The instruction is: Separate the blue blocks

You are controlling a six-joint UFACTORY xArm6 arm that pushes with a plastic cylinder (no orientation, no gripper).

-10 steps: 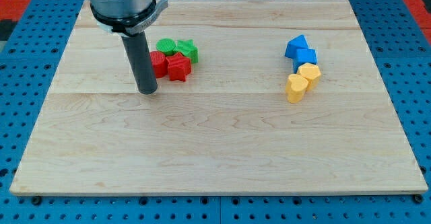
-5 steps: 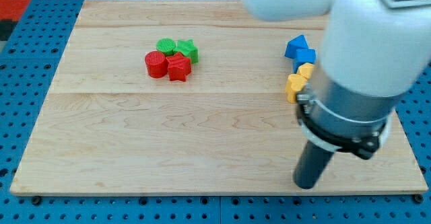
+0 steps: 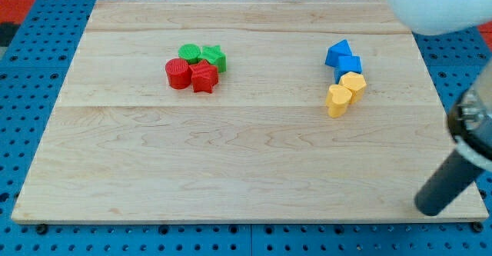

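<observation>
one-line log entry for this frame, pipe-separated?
my tip: board's bottom-right corner, clear of blocks | blue blocks: touching, unseparated | yellow pair: against lower blue

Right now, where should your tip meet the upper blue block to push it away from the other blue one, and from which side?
Probably its lower-right edge, coming from the view's right. The upper blue block touches the lower blue block there, so pushing toward the view's upper left should part them. My tip sits near the board's bottom right corner, well below both, so it must travel up first.
</observation>
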